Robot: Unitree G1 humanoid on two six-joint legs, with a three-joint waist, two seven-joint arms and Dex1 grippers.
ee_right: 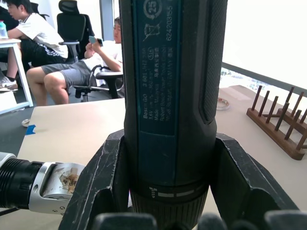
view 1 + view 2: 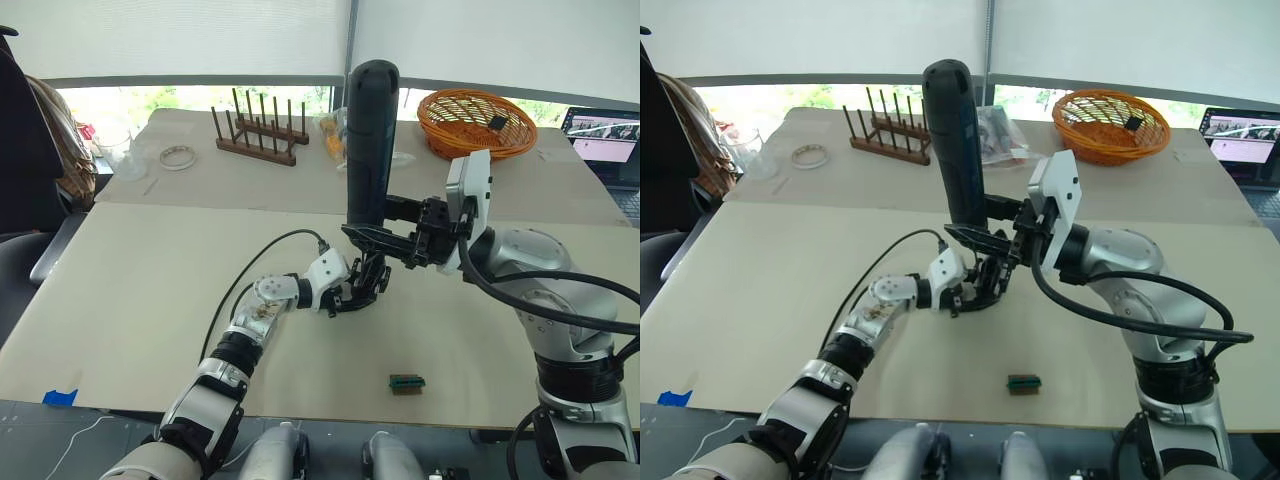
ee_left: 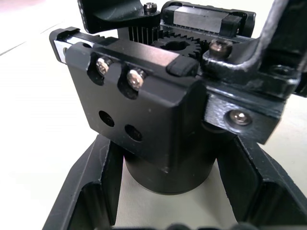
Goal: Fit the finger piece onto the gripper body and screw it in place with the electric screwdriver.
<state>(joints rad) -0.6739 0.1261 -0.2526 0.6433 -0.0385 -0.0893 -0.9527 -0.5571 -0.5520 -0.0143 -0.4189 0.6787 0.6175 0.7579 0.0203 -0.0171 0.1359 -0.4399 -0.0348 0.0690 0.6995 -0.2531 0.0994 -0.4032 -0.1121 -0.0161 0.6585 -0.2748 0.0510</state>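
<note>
The electric screwdriver [image 2: 371, 140], a thick black cylinder, stands upright over the middle of the table with its rounded end up. My right gripper [image 2: 372, 236] is shut on its lower part, and the fingers [image 1: 244, 182] clamp both sides of the barrel [image 1: 168, 96]. Directly below it sits the gripper body [image 2: 364, 282], a squat black mechanism on the table. My left gripper [image 2: 356, 290] is shut on its round base [image 3: 168, 172]. Gear teeth and several screws show on top of the body. The screwdriver's bit is hidden. The finger piece is hidden or cannot be told apart from the body.
A small green-and-black block [image 2: 407, 382] lies near the front edge. At the back stand a wooden peg rack [image 2: 262, 135], an orange basket [image 2: 476, 122], a tape roll [image 2: 177, 157] and a laptop [image 2: 605, 140]. People sit beyond the table [image 1: 62, 52].
</note>
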